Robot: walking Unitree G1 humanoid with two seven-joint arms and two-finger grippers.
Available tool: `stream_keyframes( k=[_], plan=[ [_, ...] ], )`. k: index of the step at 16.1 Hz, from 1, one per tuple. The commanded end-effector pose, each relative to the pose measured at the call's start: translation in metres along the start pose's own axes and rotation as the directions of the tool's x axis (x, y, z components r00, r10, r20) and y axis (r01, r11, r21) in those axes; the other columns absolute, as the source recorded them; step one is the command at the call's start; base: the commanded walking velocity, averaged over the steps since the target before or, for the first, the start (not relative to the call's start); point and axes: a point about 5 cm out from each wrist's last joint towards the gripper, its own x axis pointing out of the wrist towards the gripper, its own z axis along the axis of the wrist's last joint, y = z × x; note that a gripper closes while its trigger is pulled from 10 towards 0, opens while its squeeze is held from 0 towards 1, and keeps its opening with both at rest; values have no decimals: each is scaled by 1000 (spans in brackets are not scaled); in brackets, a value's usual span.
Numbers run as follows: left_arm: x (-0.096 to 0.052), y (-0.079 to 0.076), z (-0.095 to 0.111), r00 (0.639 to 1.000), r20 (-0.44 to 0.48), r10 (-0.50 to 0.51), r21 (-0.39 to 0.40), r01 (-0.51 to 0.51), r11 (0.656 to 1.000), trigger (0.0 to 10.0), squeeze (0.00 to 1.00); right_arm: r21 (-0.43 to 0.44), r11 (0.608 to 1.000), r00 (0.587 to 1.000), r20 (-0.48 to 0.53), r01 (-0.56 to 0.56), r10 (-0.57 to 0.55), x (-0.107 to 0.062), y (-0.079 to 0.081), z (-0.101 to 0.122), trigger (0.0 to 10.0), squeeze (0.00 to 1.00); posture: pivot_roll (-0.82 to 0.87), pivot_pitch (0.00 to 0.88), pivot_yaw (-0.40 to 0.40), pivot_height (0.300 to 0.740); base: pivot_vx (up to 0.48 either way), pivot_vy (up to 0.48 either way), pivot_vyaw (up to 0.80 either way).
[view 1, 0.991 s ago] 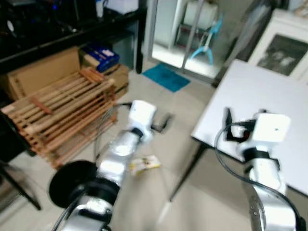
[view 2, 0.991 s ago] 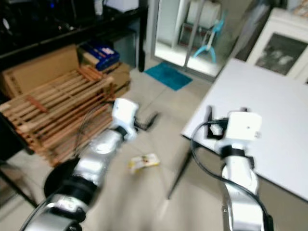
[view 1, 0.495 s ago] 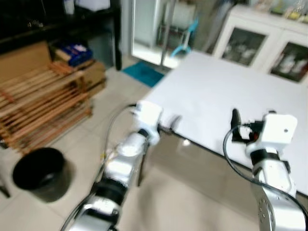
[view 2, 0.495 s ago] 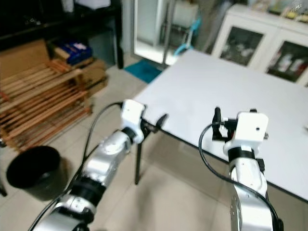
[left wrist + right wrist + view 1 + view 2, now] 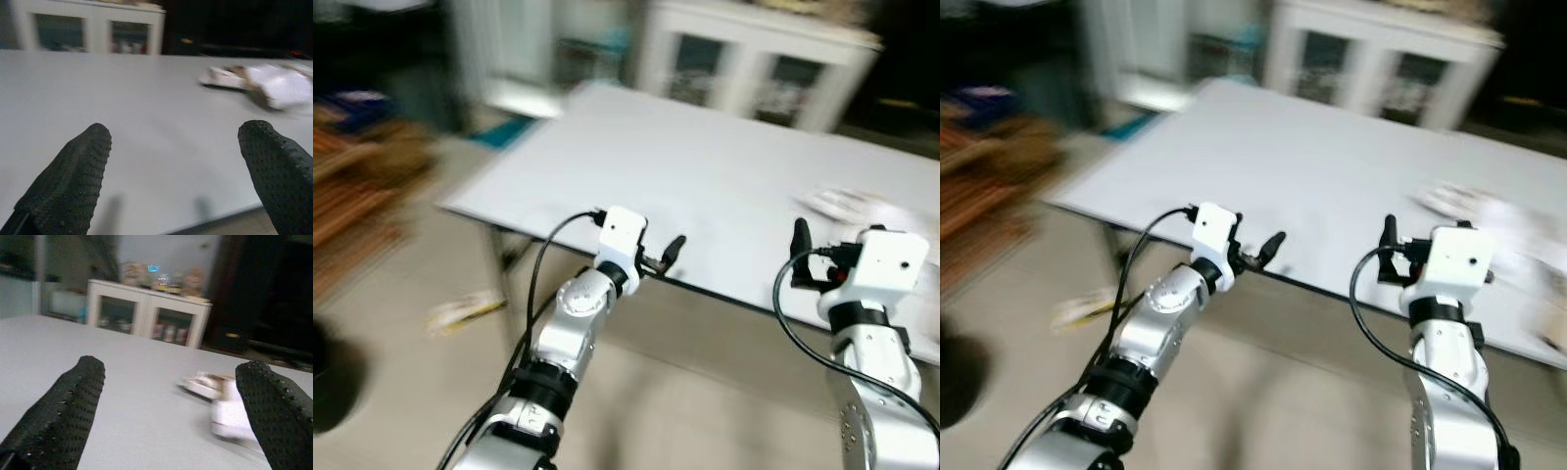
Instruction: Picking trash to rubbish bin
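Down on the floor at the left lies a yellowish wrapper (image 5: 462, 312), blurred. Next, the left gripper (image 5: 178, 171) hovers at the white table's (image 5: 685, 166) near edge, fingers apart. Further right, the right gripper (image 5: 171, 413) also hovers spread. White crumpled trash (image 5: 847, 204) sits on the table's far right.
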Motion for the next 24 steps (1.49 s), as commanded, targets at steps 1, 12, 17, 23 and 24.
stream_keyframes(
  k=[1,12,17,23,24],
  plan=[
    [-1,5,-1,1000,-11,15,8,-15,1000,10000,0,-4,1000,1000,-4,-6,6,1,1,1,10000,0,132,37,-83,740,0,-465,-688],
    [1,10,-1,999,-27,45,2,-45,999,10000,0,-46,995,994,-52,93,-95,5,-5,-1,10000,0,131,44,-80,740,0,-297,-249],
    [2,18,4,996,-6,87,-15,-87,996,10000,0,-37,993,994,-19,108,-109,8,-6,1,10000,0,142,50,-77,740,0,0,0],
    [6,22,11,997,9,76,-23,-76,997,10000,0,-29,998,998,-26,50,-51,8,2,-2,10000,0,144,48,-73,740,0,0,0],
    [6,23,12,997,10,75,-20,-75,997,10000,0,-24,998,998,-24,53,-54,9,3,-2,10000,0,144,48,-71,740,0,0,0]
  ],
)
